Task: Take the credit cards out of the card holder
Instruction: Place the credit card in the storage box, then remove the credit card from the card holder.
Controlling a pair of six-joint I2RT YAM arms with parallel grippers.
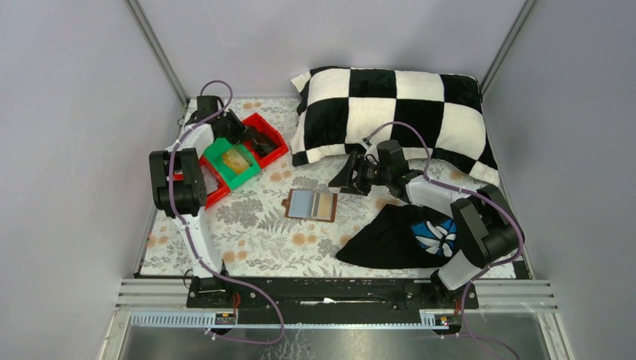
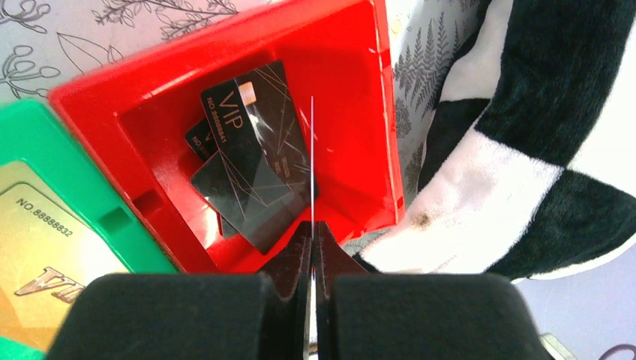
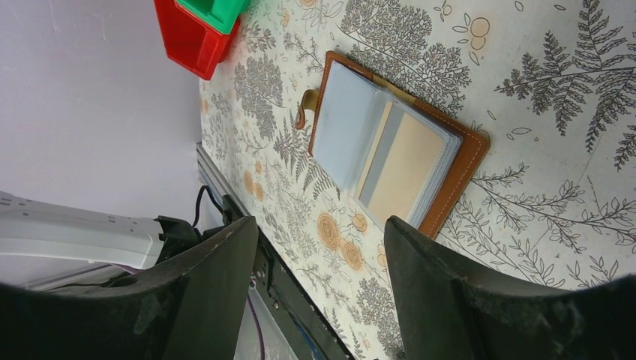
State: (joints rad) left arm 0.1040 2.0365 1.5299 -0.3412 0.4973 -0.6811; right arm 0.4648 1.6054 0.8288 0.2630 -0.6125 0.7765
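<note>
Two tools: the left tool (image 2: 312, 226) pinches a thin credit card (image 2: 311, 150) over the red tray (image 2: 360, 90); the right tool (image 3: 321, 229) hangs open above the card holder (image 3: 386, 154)

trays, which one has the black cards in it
The red tray next to the checkered pillow: black VIP cards lie in it. The green tray beside it holds a gold card instead.

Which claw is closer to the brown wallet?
Right. The right gripper hovers just right of and beyond the card holder; the left gripper is farther off, over the red tray.
</note>
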